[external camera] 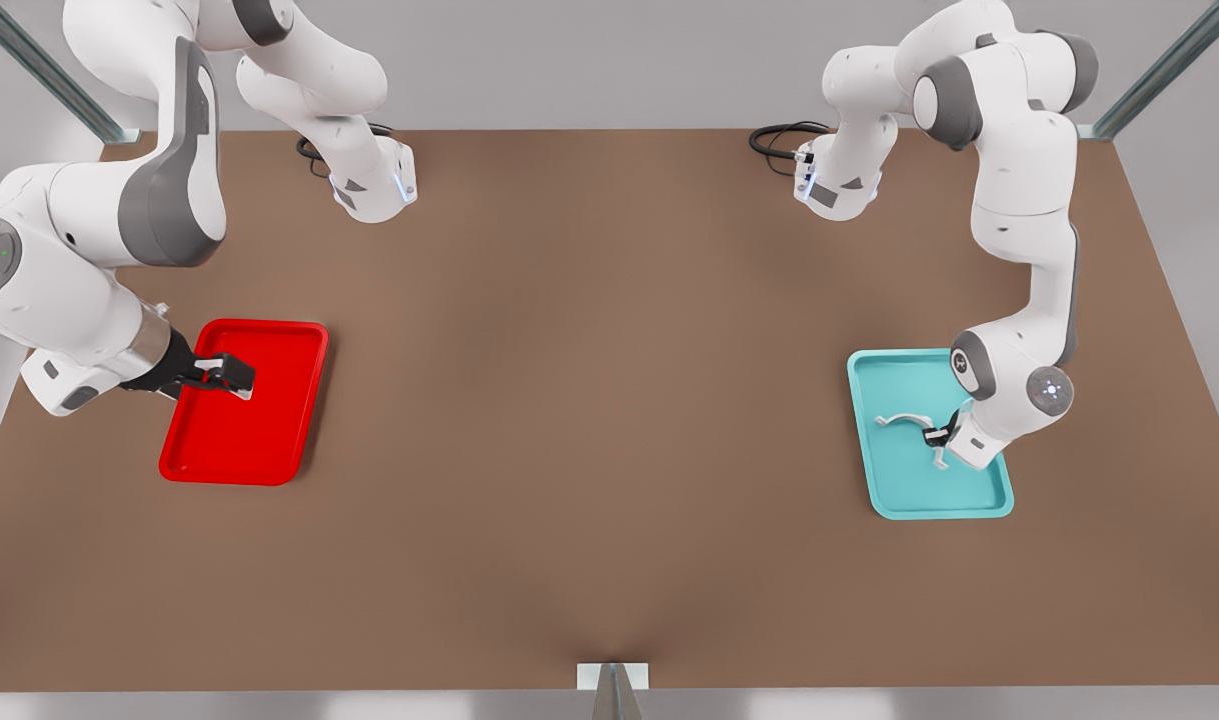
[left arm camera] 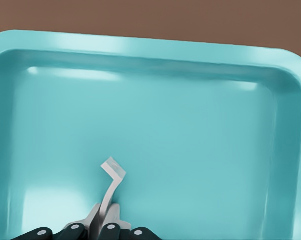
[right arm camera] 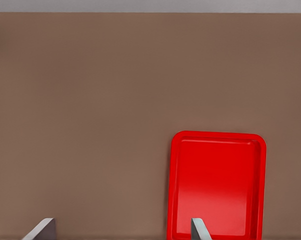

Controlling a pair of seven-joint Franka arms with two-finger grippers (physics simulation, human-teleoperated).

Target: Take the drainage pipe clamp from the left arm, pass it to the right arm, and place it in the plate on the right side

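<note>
Left gripper (external camera: 937, 436) low inside teal tray (external camera: 894, 500), at front view's right; fingers (left arm camera: 108, 218) clamped on drainage pipe clamp (external camera: 907, 419). Clamp white, arched, one flat tab (left arm camera: 113, 168) sticking out past fingertips over tray floor; whether it touches floor, cannot tell.

Right gripper (external camera: 227, 374) hangs over red plate (external camera: 234, 455), at front view's left; fingers (right arm camera: 199, 230) spread wide, holding nothing.

Both trays rest on brown table (external camera: 589, 420), well apart.

I see teal tray (external camera: 904, 500) on brown surface (external camera: 589, 420), front view's right | black cables (external camera: 774, 135) at far edge
</note>
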